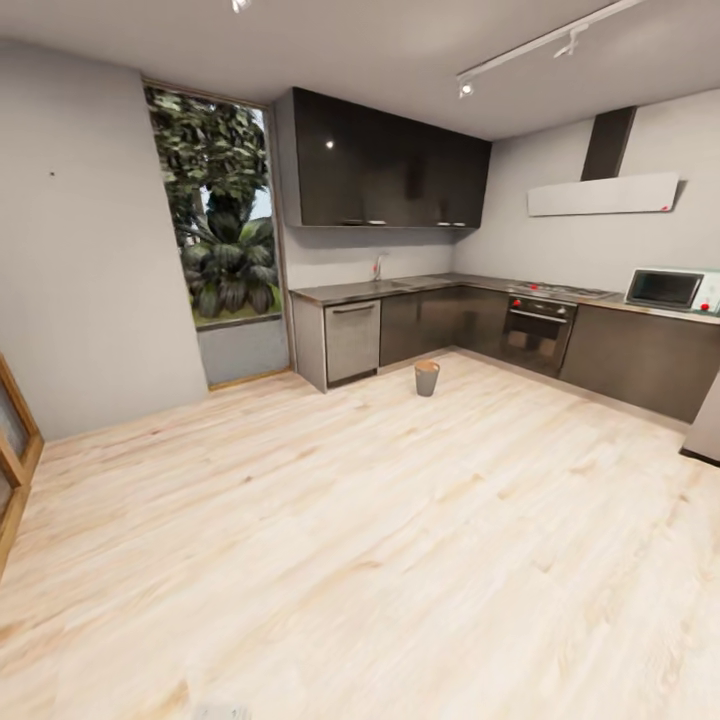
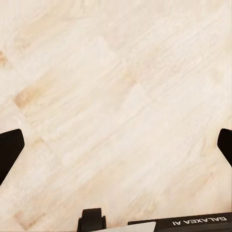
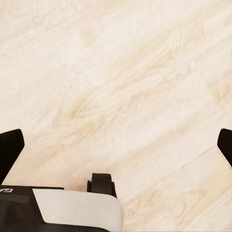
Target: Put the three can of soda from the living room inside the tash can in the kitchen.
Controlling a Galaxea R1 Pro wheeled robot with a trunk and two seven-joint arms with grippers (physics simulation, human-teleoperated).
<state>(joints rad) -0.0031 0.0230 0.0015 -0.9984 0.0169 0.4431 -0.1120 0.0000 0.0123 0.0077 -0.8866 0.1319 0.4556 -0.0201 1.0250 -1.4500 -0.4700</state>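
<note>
The tash can is a small round grey bin with a brown inside, standing on the wood floor in front of the dark kitchen cabinets, far ahead of me. My left gripper is open, its two dark fingertips spread wide at the frame edges with bare plank floor between them. Wide open too is my right gripper, with nothing but floor between its fingers. The cans of soda are out of view.
An L-shaped run of dark cabinets with a dishwasher, oven and microwave lines the far walls. A tall window is at the left. A wood-framed glass door edges the left. Light plank floor stretches between.
</note>
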